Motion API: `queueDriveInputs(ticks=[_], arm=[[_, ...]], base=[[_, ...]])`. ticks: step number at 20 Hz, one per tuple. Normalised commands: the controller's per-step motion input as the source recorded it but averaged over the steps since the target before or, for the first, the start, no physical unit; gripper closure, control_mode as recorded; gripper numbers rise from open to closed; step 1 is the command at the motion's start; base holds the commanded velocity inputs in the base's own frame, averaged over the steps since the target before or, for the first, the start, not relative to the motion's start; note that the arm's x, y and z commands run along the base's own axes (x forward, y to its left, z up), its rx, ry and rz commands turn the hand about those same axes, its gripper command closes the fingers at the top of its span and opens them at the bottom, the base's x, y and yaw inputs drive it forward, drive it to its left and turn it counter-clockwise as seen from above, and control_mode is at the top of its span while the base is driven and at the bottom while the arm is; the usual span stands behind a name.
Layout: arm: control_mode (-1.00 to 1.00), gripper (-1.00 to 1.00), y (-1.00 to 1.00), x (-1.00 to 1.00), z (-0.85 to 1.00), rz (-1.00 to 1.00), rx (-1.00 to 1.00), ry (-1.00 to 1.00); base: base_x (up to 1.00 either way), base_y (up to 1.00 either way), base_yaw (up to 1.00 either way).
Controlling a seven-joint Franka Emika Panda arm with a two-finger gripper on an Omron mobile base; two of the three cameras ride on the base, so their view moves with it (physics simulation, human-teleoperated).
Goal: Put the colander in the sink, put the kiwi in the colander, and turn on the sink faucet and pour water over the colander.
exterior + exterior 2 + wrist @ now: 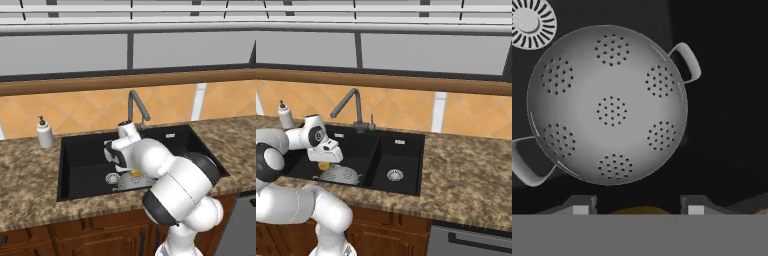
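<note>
The silver colander (609, 105) sits in the large basin of the black sink (85, 155), near its front wall, also seen as the colander (127, 183) and colander (341, 175). My gripper (639, 209) hangs just above the colander, its fingers shut on the yellow-green kiwi (324, 165). A sliver of the kiwi (641, 210) shows between the fingertips (580, 207). In the left base view the kiwi (135, 173) peeks out under the gripper (131, 171). The dark sink faucet (136, 102) stands behind the basins. Water is out of view.
A white soap bottle (44, 133) stands on the counter left of the sink. A round drain (529, 22) lies beside the colander. The smaller basin (401, 150) with its own drain (395, 175) is to the right. Granite counter (466, 170) surrounds the sink.
</note>
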Motion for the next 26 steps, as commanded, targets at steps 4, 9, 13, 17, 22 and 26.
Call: queueDriveInputs(ticks=[4, 9, 13, 17, 22, 26], arm=[[-1.0, 1.0, -0.36, 0.0, -0.28, -0.02, 0.0, 0.0], [-1.0, 1.0, -0.02, -0.13, -0.33, 0.0, 0.0, -0.01], [-1.0, 1.0, 0.0, -0.14, -0.36, 0.0, 0.0, 0.0], [-1.0, 1.0, -0.04, -0.04, -0.33, 0.0, 0.0, 0.0], [-1.0, 1.0, -0.13, -0.21, -0.23, 0.0, 0.0, 0.0], [-1.0, 1.0, -0.21, -0.26, -0.22, 0.0, 0.0, 0.0]], base=[[0.0, 0.0, 0.0], [0.0, 0.0, 0.0], [0.0, 0.0, 0.0], [0.0, 0.0, 0.0], [0.0, 0.0, 0.0], [0.0, 0.0, 0.0]])
